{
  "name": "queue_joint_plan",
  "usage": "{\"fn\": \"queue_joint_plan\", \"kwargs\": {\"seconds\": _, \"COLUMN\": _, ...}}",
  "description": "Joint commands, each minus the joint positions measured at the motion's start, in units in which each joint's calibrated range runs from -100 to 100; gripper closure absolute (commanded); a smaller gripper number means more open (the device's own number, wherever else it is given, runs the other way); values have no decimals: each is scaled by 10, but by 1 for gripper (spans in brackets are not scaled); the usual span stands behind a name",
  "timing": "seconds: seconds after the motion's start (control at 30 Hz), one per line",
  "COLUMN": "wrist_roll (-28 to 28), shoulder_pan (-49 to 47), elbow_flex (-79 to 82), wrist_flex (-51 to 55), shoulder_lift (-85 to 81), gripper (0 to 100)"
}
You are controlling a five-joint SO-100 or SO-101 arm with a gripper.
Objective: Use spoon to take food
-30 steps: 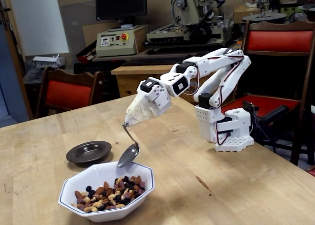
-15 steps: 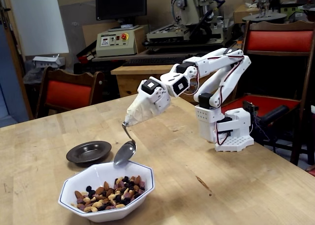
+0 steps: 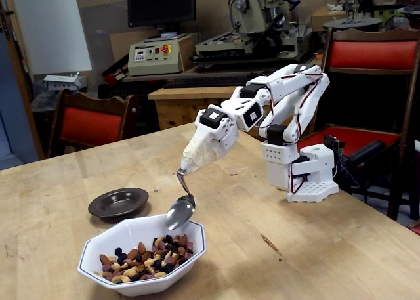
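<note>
Hanging over the white octagonal bowl (image 3: 105,244), the spoon (image 3: 180,211) now sits at the bowl's back right rim, its shiny bowl tilted and facing the camera; half a second ago it was further left, nearer the dark saucer (image 3: 119,202). Arm has swung right in the fixed view: the taped claw (image 3: 186,165) and wrist stand right of their earlier place, elbow slightly higher. Claw is swathed in off-white tape, so whether its fingers are spread or pressed cannot be told; the spoon's bent handle comes out of the wrapped tip. Spoon looks empty, above the food and not touching it. Food (image 3: 146,255), nuts with dark dried fruit, lies heaped in the bowl's front half, unchanged. Bowl and saucer rest on the wooden bench (image 3: 282,247), unmoved.
</note>
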Motion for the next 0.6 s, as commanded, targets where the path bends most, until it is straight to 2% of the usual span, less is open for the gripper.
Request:
{"fn": "queue_joint_plan", "kwargs": {"seconds": 0.0, "wrist_roll": -15, "shoulder_pan": -3, "elbow_flex": -50, "wrist_flex": -9, "shoulder_lift": 18, "gripper": 96}}
{"fn": "queue_joint_plan", "kwargs": {"seconds": 0.2, "wrist_roll": -41, "shoulder_pan": -3, "elbow_flex": -108, "wrist_flex": -9, "shoulder_lift": 103, "gripper": 96}}
{"fn": "queue_joint_plan", "kwargs": {"seconds": 0.57, "wrist_roll": -43, "shoulder_pan": -3, "elbow_flex": -320, "wrist_flex": -1, "shoulder_lift": 317, "gripper": 96}}
